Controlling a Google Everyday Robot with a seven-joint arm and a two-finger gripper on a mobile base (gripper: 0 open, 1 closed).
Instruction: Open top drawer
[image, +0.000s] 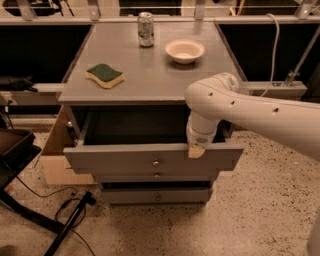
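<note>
A grey three-drawer cabinet (150, 80) stands on a speckled floor, seen from above and in front. The top drawer (115, 160) is pulled well out from the cabinet body, so its dark, plain interior shows behind the wide grey front, and its small round knob (156, 163) sits at centre. The two lower drawers (156, 195) appear closed beneath it.

The robot's white arm (250, 112) reaches in from the right and bends down, placing the gripper (196, 150) at the top edge of the drawer front, right of the knob. Whether the gripper is spread or pressed together cannot be told.

A soda can (145, 30), a white bowl (185, 51) and a green-and-yellow sponge (105, 75) rest on the cabinet top.

The task looks largely done; at most a little more pulling and letting go seem left.
</note>
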